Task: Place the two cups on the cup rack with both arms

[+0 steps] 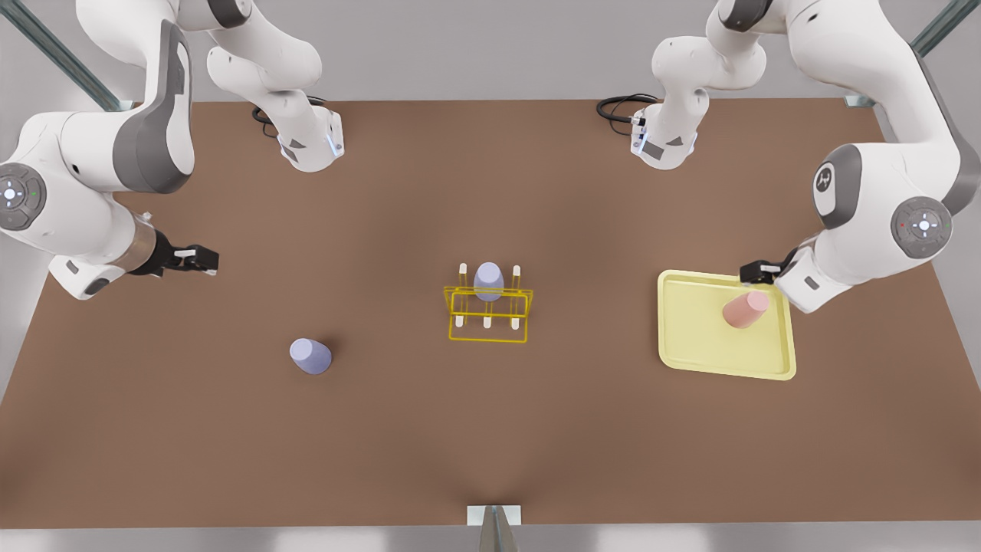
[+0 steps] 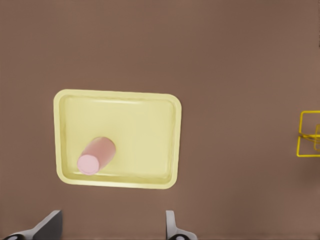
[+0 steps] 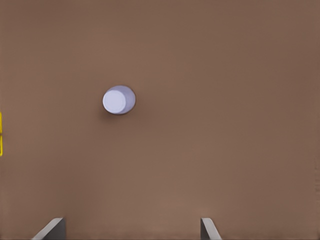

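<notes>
1. The bench (image 1: 490, 429) carries a pale-yellow tray (image 1: 690, 337) at the front view's right.
2. The cup rack (image 1: 488, 314) stands mid-bench with a lavender cup (image 1: 488, 280) on it.
3. The left gripper (image 1: 759, 271) hangs wide open, empty, by the pink cup (image 1: 745, 309) on the tray.
4. The right gripper (image 1: 201, 259) hangs wide open, empty, apart from the second lavender cup (image 1: 310, 356).

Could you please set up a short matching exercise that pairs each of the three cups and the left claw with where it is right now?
Things:
1. pink cup
2. lavender cup on the front view's left
3. middle lavender cup
4. left claw

Places:
A. on the rack
B. on the bare table
C. over the tray's far edge, near the pink cup
D. on the tray

Pairs: 1-D, 2-B, 3-A, 4-C
</notes>
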Motion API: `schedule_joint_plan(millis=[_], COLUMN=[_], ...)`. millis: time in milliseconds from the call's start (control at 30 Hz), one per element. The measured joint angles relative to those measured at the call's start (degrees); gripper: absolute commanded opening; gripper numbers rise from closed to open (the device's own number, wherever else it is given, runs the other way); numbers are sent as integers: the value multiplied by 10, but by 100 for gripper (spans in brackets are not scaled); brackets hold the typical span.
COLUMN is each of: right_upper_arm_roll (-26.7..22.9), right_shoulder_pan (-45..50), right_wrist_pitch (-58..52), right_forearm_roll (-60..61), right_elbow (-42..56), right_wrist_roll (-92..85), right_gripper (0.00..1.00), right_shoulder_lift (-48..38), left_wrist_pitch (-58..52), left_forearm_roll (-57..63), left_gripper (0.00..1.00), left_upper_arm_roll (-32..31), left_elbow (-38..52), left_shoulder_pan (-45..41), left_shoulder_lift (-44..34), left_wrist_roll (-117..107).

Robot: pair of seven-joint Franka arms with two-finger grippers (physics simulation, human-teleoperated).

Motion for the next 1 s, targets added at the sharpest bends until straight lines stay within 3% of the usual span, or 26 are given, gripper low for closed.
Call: schedule_joint_plan(millis=[133, 233, 367, 633, 1000], right_upper_arm_roll=[3, 6, 5, 5, 5], right_shoulder_pan=[4, 40, 69, 65, 45], right_wrist_pitch=[3, 30, 102, 286, 404], right_forearm_roll=[6, 24, 38, 46, 45], right_elbow=[27, 93, 72, -91, -203], right_wrist_roll=[-1, 4, 22, 49, 60], right_gripper=[100, 100, 100, 100, 100], right_shoulder_lift=[39, 146, 219, 214, 194], left_wrist_pitch=[0, 70, 201, 372, 420], left_forearm_roll=[1, -1, -3, -5, -7], left_gripper=[100, 100, 100, 100, 100], left_upper_arm_roll=[22, 54, 78, 94, 94], left_elbow=[-6, -105, -230, -329, -364], left_shoulder_pan=[-5, 23, 30, 44, 46], left_shoulder_lift=[21, 48, 49, 50, 58], left_wrist_roll=[7, 21, 45, 86, 134])
